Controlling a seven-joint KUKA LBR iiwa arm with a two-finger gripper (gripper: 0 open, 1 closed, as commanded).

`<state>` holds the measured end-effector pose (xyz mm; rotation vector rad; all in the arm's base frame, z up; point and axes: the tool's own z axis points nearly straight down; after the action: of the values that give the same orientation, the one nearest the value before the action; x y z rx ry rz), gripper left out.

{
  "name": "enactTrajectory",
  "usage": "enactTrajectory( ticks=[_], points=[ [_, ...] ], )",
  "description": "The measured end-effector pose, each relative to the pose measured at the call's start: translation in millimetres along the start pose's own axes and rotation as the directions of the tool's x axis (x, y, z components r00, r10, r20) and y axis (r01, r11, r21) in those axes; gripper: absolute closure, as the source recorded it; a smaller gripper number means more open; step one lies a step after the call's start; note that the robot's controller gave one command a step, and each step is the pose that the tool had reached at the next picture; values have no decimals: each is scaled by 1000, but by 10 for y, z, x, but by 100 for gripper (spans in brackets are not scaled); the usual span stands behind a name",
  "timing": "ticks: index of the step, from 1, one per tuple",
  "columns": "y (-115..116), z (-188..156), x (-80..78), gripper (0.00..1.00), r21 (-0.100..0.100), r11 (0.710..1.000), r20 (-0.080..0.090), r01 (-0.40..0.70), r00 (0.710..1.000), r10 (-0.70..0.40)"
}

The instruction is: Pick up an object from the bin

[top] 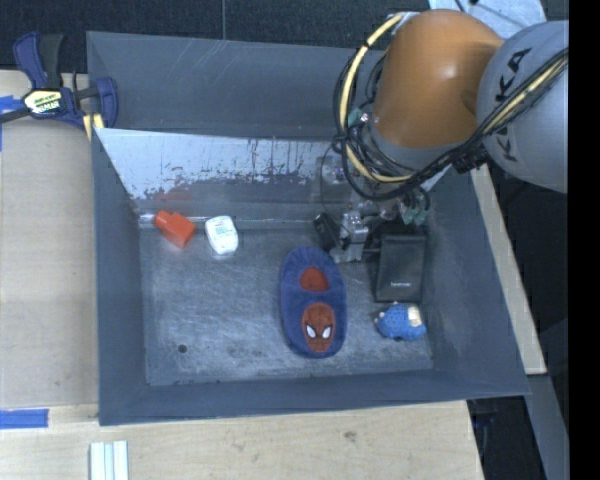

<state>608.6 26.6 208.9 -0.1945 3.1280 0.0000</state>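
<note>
I'm hovering my end effector [352, 230] between the soft blue slipper [312, 303] and a black box [399, 266] whose white label is unreadable; whether it's clenched, I cannot tell.

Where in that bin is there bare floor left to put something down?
The front-left floor is bare, bordered by the orange block, the white piece and the blue slipper. The right is crowded: gripper, black box, blue toy.
</note>
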Motion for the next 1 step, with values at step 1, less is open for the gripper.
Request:
enactTrajectory(
  ticks=[1],
  points=[
    [-216,1245,132,0,-3,981,-9,194,981,-194]
  ],
)
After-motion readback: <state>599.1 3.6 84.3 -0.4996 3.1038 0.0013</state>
